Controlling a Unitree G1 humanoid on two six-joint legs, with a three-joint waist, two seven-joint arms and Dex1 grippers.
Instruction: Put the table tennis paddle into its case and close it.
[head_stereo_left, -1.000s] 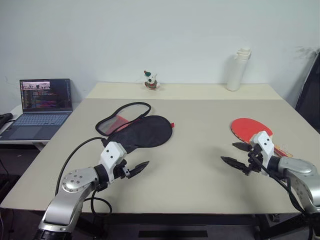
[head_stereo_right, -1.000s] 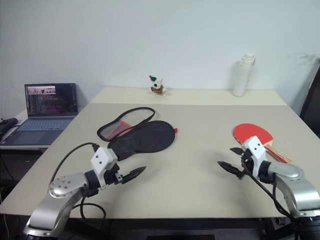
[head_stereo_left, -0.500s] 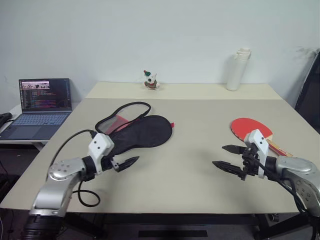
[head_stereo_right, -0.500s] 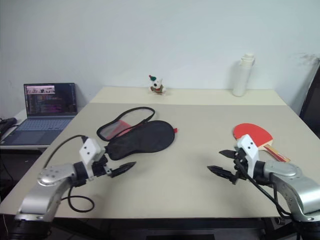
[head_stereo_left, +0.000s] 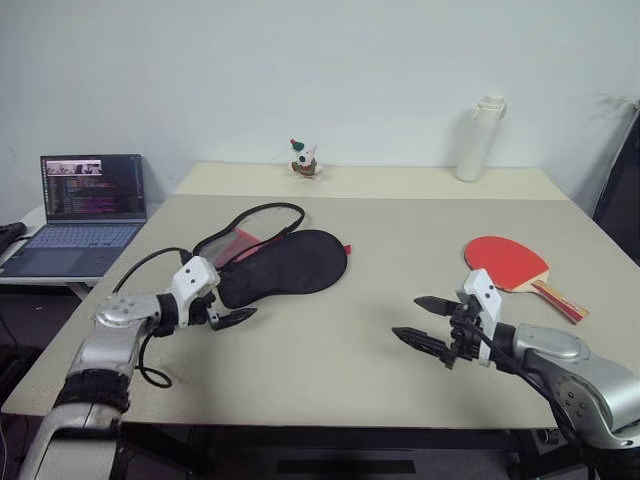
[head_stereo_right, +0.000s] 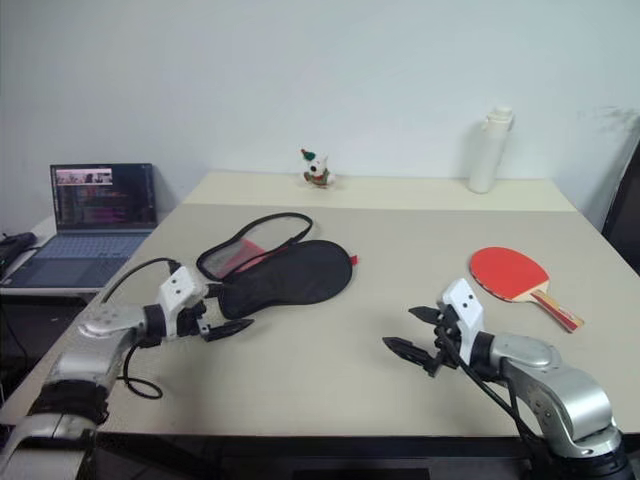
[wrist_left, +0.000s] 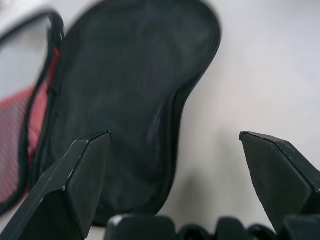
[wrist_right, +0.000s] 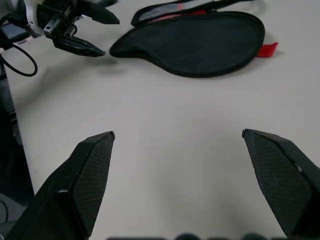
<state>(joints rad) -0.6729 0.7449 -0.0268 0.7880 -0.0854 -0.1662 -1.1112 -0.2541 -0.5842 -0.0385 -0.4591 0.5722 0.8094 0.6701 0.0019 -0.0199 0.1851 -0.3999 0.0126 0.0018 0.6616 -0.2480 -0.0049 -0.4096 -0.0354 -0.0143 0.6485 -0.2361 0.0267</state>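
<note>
The case lies unzipped on the table's left half, black side up, its red-lined flap folded back behind it. In the left wrist view the case lies just beyond the finger gap. My left gripper hovers open at the case's narrow near end, nothing between its fingers. The table tennis paddle, red face up with a wooden handle, rests on the right half. My right gripper stands open over bare table, left of and nearer than the paddle.
An open laptop sits on a side desk at far left. A small toy figure and a white bottle stand at the table's back edge. A black cable loops under my left arm.
My left gripper swung left and forward to the case's narrow end and opened a little wider. My right gripper moved left, away from the paddle, still open.
</note>
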